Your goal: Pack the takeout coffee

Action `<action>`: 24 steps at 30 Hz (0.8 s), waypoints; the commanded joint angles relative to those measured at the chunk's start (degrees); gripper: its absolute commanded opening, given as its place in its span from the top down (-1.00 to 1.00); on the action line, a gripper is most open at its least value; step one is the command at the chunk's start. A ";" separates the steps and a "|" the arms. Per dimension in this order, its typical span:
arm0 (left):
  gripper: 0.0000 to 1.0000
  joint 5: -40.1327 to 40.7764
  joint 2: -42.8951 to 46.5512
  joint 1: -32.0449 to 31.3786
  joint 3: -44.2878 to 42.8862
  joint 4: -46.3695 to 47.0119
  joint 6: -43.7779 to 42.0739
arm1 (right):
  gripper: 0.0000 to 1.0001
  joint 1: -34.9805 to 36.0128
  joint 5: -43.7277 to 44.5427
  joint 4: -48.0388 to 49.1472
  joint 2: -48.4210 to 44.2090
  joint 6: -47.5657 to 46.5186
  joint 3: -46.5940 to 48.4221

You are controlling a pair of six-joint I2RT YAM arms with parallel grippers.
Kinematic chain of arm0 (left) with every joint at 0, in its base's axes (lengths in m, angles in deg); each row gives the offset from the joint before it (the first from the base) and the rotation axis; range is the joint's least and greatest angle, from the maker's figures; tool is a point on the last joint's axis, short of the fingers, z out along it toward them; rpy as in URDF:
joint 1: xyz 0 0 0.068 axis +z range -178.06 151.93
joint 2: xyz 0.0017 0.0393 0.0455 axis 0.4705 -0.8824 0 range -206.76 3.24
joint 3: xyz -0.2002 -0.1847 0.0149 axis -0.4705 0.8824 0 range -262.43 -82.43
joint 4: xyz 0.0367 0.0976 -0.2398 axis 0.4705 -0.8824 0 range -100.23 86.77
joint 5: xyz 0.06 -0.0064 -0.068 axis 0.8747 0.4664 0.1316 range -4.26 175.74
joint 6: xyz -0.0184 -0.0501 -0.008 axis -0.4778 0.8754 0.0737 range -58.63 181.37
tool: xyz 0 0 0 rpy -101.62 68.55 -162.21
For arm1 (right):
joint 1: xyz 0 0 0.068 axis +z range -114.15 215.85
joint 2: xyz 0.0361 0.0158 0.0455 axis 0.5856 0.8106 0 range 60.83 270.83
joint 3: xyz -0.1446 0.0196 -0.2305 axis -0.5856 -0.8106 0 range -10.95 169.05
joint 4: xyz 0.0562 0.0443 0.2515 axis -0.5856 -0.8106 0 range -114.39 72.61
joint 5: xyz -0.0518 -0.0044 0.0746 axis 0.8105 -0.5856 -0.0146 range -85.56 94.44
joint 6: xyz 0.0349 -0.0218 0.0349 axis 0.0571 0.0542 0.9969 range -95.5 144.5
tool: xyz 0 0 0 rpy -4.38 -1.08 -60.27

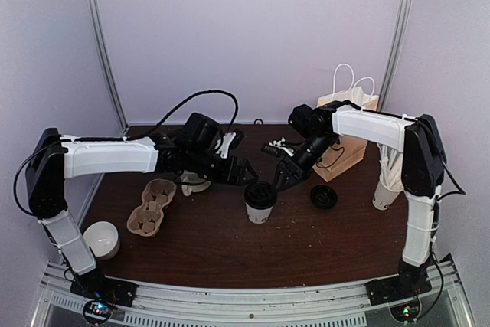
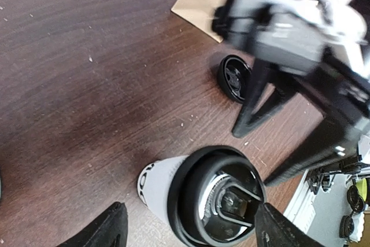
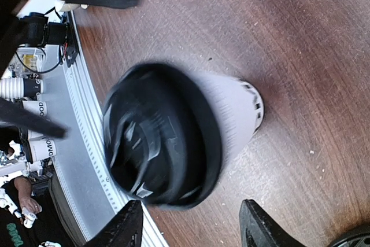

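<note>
Where the takeout coffee (image 1: 260,202) stands: upright on the bench (image 1: 207,254), between both grippers.
Left gripper (image 1: 245,174): spread, empty, just left of it.
Right gripper (image 1: 285,176): spread, empty — just right, equally near.

Two arms are reaching over one table (image 1: 230,258), each carrying one gripper: the left gripper (image 2: 191,229) and the right gripper (image 3: 193,224). One takeout coffee (image 1: 260,203) is standing between them. Two black lids are showing: one is sitting on that cup, and one loose lid (image 1: 324,196) is lying on the wood. One cardboard cup carrier (image 1: 152,206) is lying at the left, showing two wells. One brown paper bag (image 1: 343,160) is standing behind, showing two white handles. One white cup of straws (image 1: 387,189) is standing at the right, its straws bunching too tightly to count. One pale round vessel (image 1: 102,239) is sitting near the left base, and one more pale object (image 1: 195,183) is peeking from under the left arm.
</note>
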 commanded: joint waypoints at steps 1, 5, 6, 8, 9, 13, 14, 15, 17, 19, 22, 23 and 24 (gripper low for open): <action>-0.56 -6.00 -3.96 0.45 -2.57 3.17 0.66 | -0.16 -0.87 0.32 2.40 -3.01 0.27 -2.55; -0.47 -6.99 -6.12 0.46 -1.97 3.42 1.01 | -0.13 -2.08 -1.33 3.36 -2.37 0.96 -3.44; -0.45 -6.90 -6.73 0.50 -1.85 3.16 1.01 | -0.12 -2.32 -1.64 3.42 -2.07 1.07 -3.32; -0.39 -6.63 -7.36 0.51 -1.51 2.68 1.00 | -0.11 -2.71 -2.42 3.53 -1.32 1.48 -3.10; -0.37 -6.34 -7.44 0.51 -1.18 2.70 1.03 | -0.10 -2.89 -2.95 3.70 -0.96 1.87 -3.02; -0.34 -5.39 -7.59 0.51 0.10 2.71 1.66 | -0.08 -3.03 -7.03 4.73 0.99 3.59 -3.36; -0.33 -5.24 -7.63 0.51 0.24 2.78 1.80 | -0.09 -3.02 -8.50 5.08 1.50 3.96 -3.44; -0.33 -5.29 -7.67 0.51 0.41 2.76 1.89 | -0.10 -3.02 -9.93 5.17 2.13 4.20 -3.46; -0.31 -5.41 -7.89 0.51 0.58 2.68 2.07 | -0.14 -2.97 -12.51 5.31 2.66 4.52 -3.56; -0.28 -5.64 -8.38 0.51 0.54 2.19 2.16 | -0.17 -2.72 -13.68 5.71 2.51 4.58 -4.14; -0.27 -6.14 -9.21 0.59 0.69 1.90 2.41 | -0.18 -2.49 -14.20 7.08 1.63 5.16 -5.99; -0.26 -6.18 -9.46 0.59 0.71 1.86 2.64 | -0.18 -2.49 -14.46 7.38 1.44 5.23 -6.78; -0.26 -6.21 -9.66 0.59 0.79 1.88 2.76 | -0.17 -2.54 -14.88 7.67 1.30 5.16 -7.34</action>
